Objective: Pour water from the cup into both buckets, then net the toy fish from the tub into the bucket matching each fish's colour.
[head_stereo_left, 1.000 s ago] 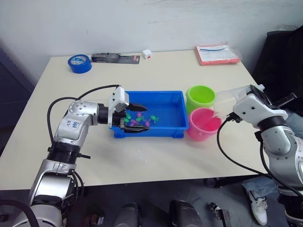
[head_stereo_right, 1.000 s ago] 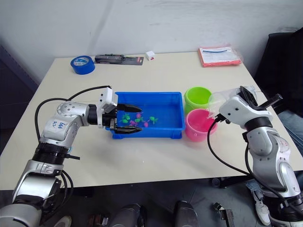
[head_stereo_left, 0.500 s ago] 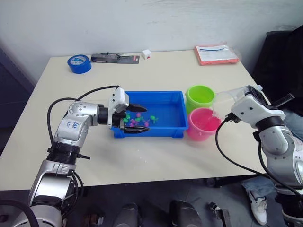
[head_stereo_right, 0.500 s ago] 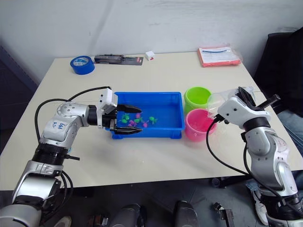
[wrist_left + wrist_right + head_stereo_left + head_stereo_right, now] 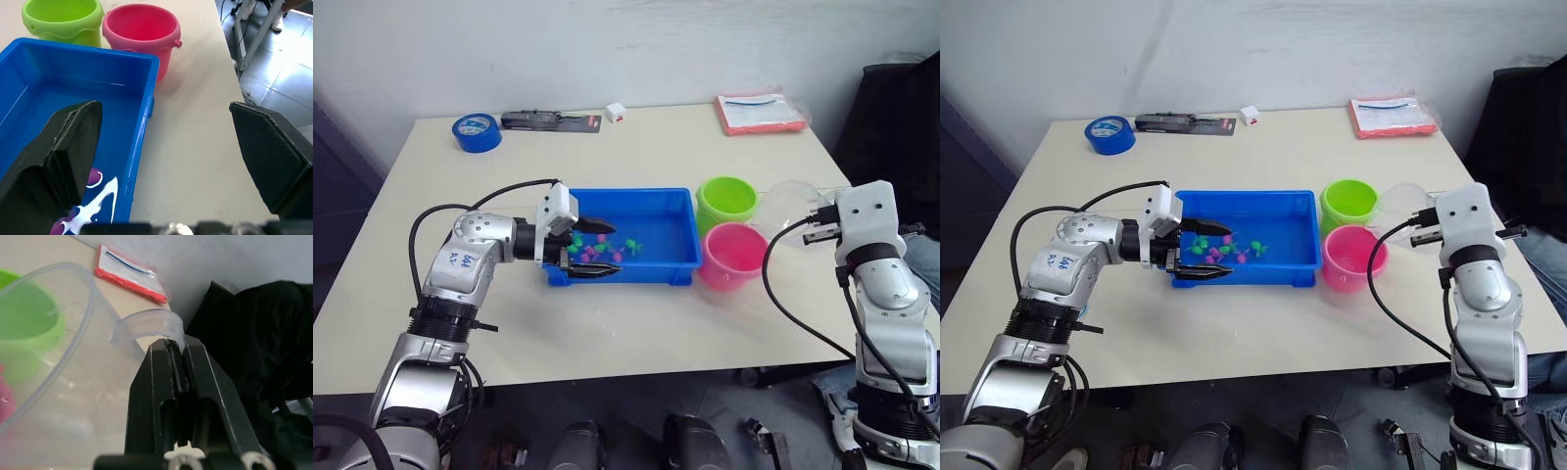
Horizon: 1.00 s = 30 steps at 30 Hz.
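The tub (image 5: pixel 651 257) lies left of the buckets; the green bucket (image 5: pixel 727 200) sits behind the pink bucket (image 5: pixel 732 257); my right gripper (image 5: pixel 178 357) pinches the cup (image 5: pixel 785 206) by its handle, right of both; my left gripper (image 5: pixel 591 251) hangs spread over the tub's left end.

- left arm bent at the elbow, forearm level, left gripper (image 5: pixel 595 251) with fingers spread wide.
- right arm raised, wrist upright, right gripper (image 5: pixel 177 363) with fingers pressed together on the cup (image 5: pixel 786 206) handle.
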Each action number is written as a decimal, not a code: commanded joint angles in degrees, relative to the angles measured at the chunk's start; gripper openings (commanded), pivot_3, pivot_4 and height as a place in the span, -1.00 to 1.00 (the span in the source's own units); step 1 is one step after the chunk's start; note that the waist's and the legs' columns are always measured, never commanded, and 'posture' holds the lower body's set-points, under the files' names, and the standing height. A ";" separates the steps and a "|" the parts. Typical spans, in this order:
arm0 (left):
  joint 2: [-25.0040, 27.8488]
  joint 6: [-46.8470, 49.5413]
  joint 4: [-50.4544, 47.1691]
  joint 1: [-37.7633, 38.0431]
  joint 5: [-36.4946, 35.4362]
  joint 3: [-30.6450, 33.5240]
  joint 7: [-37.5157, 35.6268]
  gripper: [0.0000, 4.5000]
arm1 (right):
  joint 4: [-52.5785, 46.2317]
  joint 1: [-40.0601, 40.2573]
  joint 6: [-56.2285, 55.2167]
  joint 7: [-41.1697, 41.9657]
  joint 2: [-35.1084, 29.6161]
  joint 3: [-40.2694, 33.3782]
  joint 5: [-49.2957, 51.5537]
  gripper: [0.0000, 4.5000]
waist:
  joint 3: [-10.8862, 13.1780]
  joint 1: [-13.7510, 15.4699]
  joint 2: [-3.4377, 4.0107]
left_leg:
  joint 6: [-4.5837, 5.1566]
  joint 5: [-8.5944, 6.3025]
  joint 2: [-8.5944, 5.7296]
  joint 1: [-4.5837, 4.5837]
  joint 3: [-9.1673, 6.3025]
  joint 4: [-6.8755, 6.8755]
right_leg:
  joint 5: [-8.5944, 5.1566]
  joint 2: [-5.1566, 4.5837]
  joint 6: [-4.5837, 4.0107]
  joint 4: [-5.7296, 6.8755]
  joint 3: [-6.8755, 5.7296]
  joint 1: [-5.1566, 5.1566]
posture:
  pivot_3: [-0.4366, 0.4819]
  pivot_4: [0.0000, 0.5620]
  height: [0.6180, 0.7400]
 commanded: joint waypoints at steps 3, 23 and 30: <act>0.58 1.42 0.36 -1.21 -1.41 3.48 1.52 1.00 | 5.15 -7.96 1.26 -3.58 -0.14 -0.31 0.99 -0.73 | 0.00 -0.11 0.00 | 0.00 0.00 0.03 0.03 0.00 -0.02 | 0.00 0.01 0.00 0.03 0.00 -0.01 | -0.05 -0.47 0.95; 0.95 2.70 1.06 -1.57 -1.65 6.72 6.36 1.00 | 24.18 -21.53 -5.13 -12.24 -2.70 13.40 -8.01 -0.73 | 0.00 -0.19 0.01 | 0.01 0.01 0.00 -0.01 0.02 0.01 | 0.00 -0.05 0.00 0.11 0.01 -0.06 | -0.05 -0.47 0.95; 0.87 3.79 -0.41 -1.17 -2.13 7.01 7.41 1.00 | 28.09 -23.73 -7.60 -14.16 -4.22 18.60 -13.62 -0.73 | 0.00 -0.25 0.00 | 0.00 0.02 0.00 -0.01 0.02 0.01 | 0.00 -0.05 0.00 0.11 0.01 -0.07 | -0.05 -0.47 0.95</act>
